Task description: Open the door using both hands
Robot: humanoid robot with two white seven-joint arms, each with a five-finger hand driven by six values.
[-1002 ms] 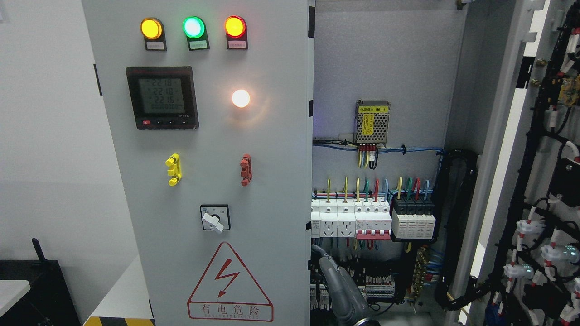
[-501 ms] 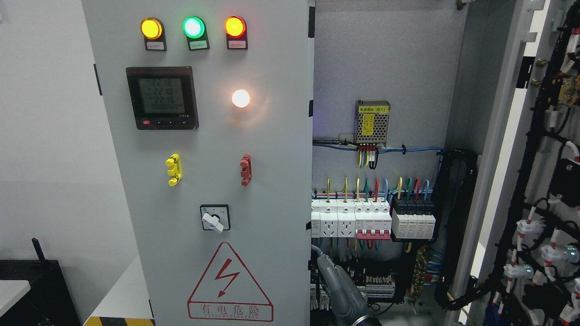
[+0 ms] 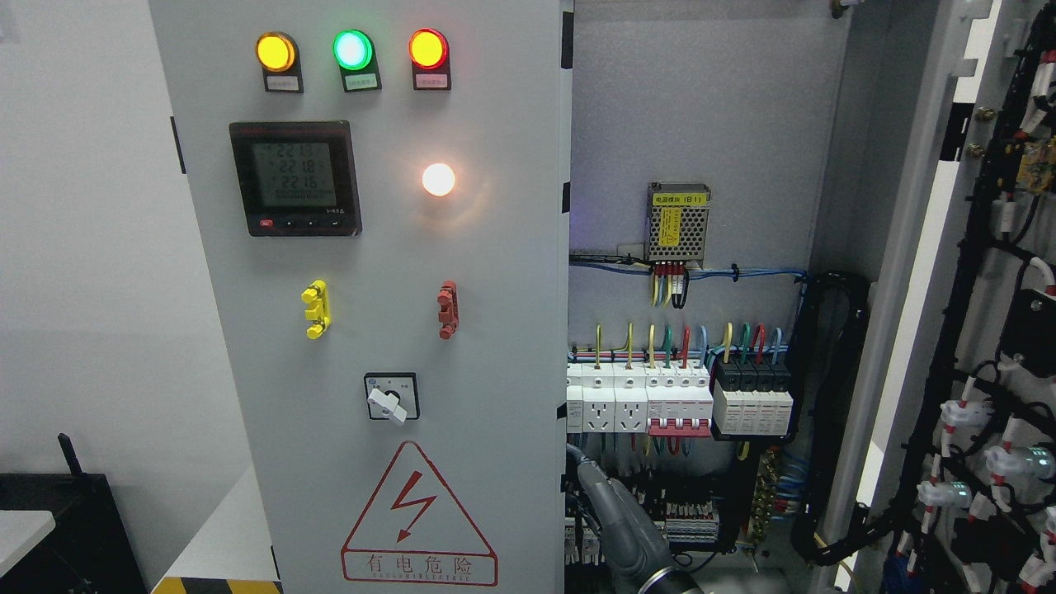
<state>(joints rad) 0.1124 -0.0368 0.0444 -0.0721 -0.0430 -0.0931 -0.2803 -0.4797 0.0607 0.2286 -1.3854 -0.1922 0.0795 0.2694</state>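
White wall fills the bkgd at 9 o'clock. Left grey sheet-metal cabinet door (image 3: pixel 371 330) w/ lamps, meter and warning triangle stands shut; right grey door (image 3: pixel 973 247), wiring on its inner face, is swung wide at 3 o'clock, exposing white breakers (image 3: pixel 639 400). Dark grey robot finger (image 3: pixel 623 528) pokes up at 6 o'clock, which arm unclear; fingers' spread can't be told. Door prob. stiff, heavy-ish, smooth; best hold is its free edge by the centre gap.
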